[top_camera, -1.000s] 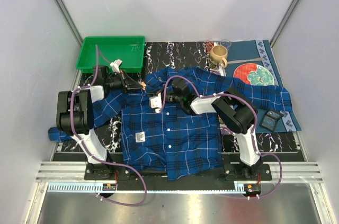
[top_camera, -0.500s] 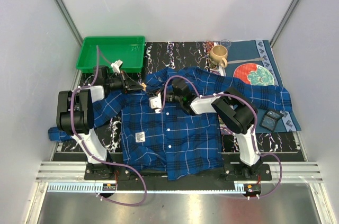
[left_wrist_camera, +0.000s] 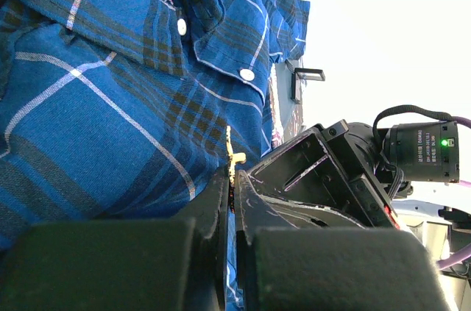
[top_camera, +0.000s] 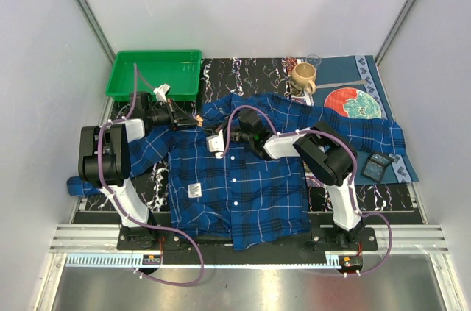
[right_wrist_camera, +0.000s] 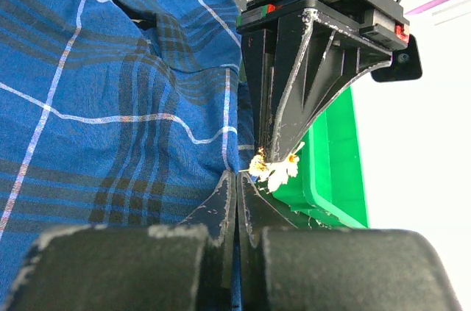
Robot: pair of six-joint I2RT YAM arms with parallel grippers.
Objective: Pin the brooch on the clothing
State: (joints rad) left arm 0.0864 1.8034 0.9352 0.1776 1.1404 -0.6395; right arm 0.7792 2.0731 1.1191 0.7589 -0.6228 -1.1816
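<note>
From my seat I saw the shirt [top_camera: 235, 186] spread front-up across the bench [top_camera: 250, 72], its collar towards the far side and its sleeves thrown out to both sides. The left claw [left_wrist_camera: 234, 177] was clamped on the brooch [left_wrist_camera: 234, 155], and the small pale flower stuck out just past the fingertips. It was held edge-on against the plaid beside the collar, just left of the shirt's middle. The right claw [right_wrist_camera: 237, 182] reached in from the other side with its fingers pressed together. A thin sliver of blue cloth showed between them, so it looked pinched on a fold of the shirt. Its tips sat just beside the brooch, nearly touching the left claw. A green tray [top_camera: 154, 72] stood behind the left arm, and a tan mug [top_camera: 302, 76] was well apart at the far right
</note>
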